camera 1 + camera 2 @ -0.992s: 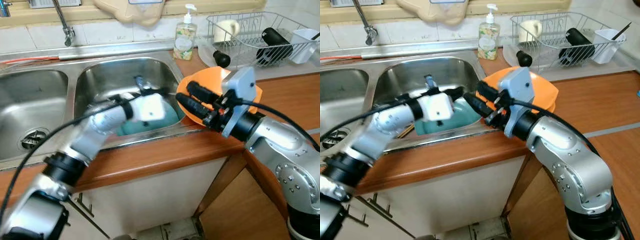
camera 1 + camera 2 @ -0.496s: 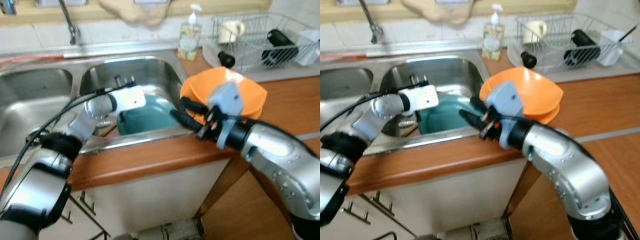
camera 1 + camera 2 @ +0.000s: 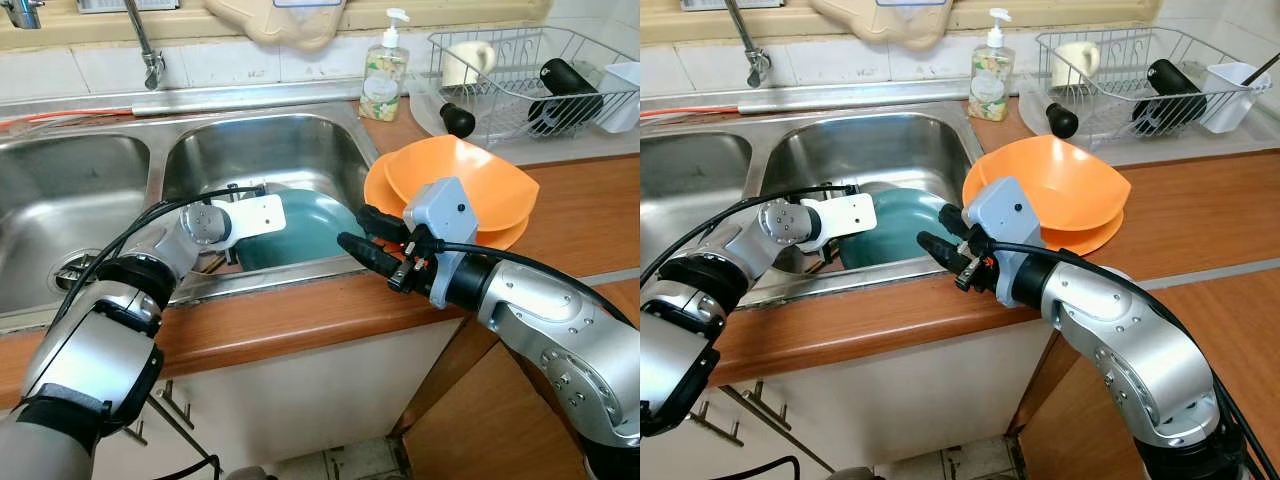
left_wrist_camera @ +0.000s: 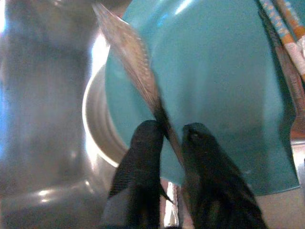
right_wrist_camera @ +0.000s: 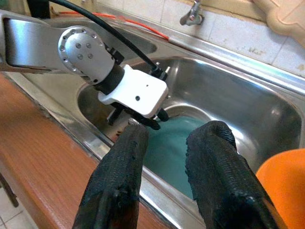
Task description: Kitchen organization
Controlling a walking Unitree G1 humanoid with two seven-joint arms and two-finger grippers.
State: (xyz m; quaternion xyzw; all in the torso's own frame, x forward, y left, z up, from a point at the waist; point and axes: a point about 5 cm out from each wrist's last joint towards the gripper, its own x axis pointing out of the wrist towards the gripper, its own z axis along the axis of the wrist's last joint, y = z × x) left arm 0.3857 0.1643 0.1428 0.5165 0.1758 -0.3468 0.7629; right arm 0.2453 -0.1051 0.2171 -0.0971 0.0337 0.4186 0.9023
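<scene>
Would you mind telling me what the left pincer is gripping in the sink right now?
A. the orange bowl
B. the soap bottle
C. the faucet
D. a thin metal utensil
D: the left pincer is shut on a thin metal utensil that lies over the teal bowl in the sink.

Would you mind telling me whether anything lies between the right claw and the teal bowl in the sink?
Nothing visible does. The right claw hangs open over the sink's front rim, beside the teal bowl. The left claw, shut on a utensil, works at the bowl's other side.
</scene>
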